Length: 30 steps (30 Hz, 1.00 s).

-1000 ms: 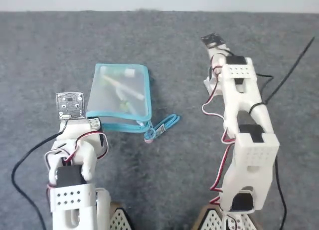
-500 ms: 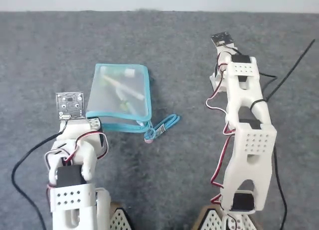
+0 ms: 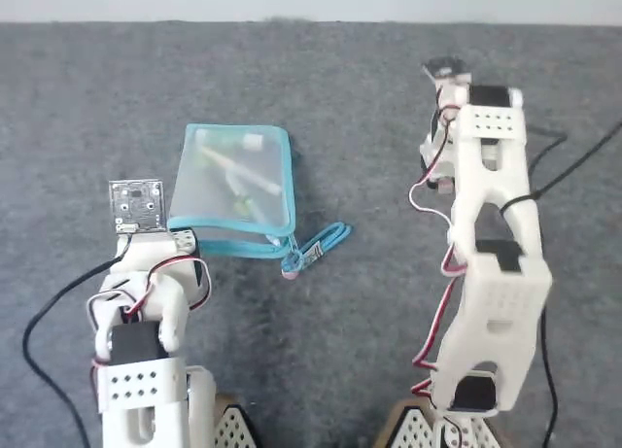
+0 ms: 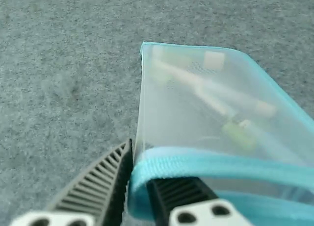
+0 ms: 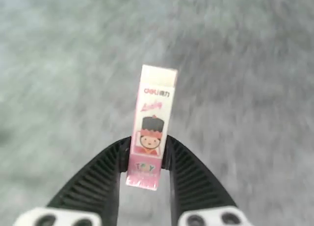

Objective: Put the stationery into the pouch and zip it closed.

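Two grippers each held something: our left gripper (image 4: pixel 140 164) pinched the pouch (image 3: pixel 235 190) at its teal edge, stationery (image 3: pixel 241 179) inside it; our right gripper (image 5: pixel 147 143), well apart from the pouch, clamped a pink eraser (image 5: pixel 150 130).

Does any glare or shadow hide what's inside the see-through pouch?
High view: even light, no glare on the pouch, and the stationery shows through. Left wrist view: its mesh only hazes the contents. Right wrist view: the eraser is evenly lit.
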Motion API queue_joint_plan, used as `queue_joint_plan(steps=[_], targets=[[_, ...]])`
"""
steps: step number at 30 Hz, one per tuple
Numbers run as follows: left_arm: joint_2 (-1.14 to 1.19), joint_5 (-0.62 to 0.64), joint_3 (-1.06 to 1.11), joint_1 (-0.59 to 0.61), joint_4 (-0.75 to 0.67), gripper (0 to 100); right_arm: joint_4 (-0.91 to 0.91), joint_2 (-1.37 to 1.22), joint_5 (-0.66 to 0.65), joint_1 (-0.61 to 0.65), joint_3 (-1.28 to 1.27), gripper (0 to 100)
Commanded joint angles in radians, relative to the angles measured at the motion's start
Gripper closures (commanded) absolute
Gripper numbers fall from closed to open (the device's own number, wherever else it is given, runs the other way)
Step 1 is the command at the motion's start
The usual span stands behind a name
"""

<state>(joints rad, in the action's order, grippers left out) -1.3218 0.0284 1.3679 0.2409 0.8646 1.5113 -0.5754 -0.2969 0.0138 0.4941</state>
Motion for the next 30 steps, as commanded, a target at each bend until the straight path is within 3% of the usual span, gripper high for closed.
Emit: queue_joint_plan(steps=[1,11,17,21,30], targets=[[-0.002,0.041,-0.015,0.006,-0.054,99,0.168,0.341,0.009,0.096,-0.002,99.2],[-0.002,0.063,-0.015,0.006,-0.054,99,0.2,0.992,-0.075,0.51,-0.578,99.2],[-0.002,0.061,-0.015,0.006,-0.054,99,0.239,1.233,-0.092,0.743,-0.755,99.2],[-0.002,0.061,-0.015,0.006,-0.054,99,0.176,1.216,-0.044,0.806,-0.779,99.2],[-0.002,0.061,-0.013,0.006,-0.054,99,0.001,0.881,0.003,0.829,-0.68,99.2]])
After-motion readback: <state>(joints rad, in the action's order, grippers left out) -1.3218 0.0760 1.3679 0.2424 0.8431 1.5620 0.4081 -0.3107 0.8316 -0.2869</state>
